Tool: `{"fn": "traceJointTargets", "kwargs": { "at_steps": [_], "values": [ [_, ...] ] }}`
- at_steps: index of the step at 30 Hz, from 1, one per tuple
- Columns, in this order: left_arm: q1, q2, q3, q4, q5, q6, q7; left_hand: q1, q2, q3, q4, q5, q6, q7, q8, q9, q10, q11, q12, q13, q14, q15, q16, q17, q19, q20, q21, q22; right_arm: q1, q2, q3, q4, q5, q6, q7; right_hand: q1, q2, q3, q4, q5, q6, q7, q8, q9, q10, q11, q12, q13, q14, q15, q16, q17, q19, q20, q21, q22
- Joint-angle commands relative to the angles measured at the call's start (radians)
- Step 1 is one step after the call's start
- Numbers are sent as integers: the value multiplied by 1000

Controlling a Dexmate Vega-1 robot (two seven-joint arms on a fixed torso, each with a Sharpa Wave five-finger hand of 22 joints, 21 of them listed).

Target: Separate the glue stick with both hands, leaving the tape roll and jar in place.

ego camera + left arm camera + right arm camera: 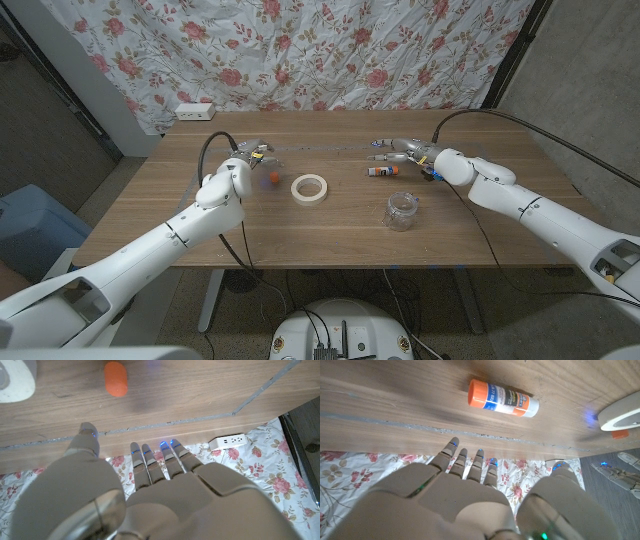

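- Both hands, left hand (252, 153) & right hand (403, 150), empty, fingers spread, near table's (330, 245) far edge.
- Glue stick (503, 398) body lies capless; orange cap (115, 378) apart. Separation looks done; next, prob. withdraw.

Both arms are clad in smooth, rounded white shells, and a black cable loops over each forearm. The left hand (150, 495) and right hand (470, 495) are pale grey, with slim segmented fingers (142, 462) carrying small blue lights at their tips.
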Motion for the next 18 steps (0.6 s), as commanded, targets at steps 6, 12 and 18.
{"fn": "traceJointTargets", "kwargs": {
  "at_steps": [6,12,18],
  "values": [
    [17,-7,-64,74,-264,-164,197,-4,29,8,11,0,-9,6,2,1,-4,12,9,3,-3,2,3,2,-2,-2,3,2,-80,17,74,-34,173,-10,-120,-34,3,-8,18,-10,10,4,12,-1,6,6,6,1,21,-1,10,-2,20,-5,6,2],
    [29,-7,-87,106,-339,-241,244,-43,62,9,34,-4,-13,12,4,2,-6,27,11,3,-1,3,5,5,-1,-7,4,2,-96,8,83,-57,203,-39,-127,-53,10,-13,27,-15,16,7,13,-2,6,3,6,-1,37,-15,14,-6,31,-9,7,2],
    [62,-28,-140,149,-465,-350,278,-57,81,14,40,-3,-16,18,5,1,-9,35,11,3,0,-4,5,4,3,-5,6,2,-114,15,103,-50,256,-30,-147,-63,14,-15,32,-18,22,10,15,-2,6,1,6,-1,44,-21,15,-9,38,-14,8,2]
  ]
}}
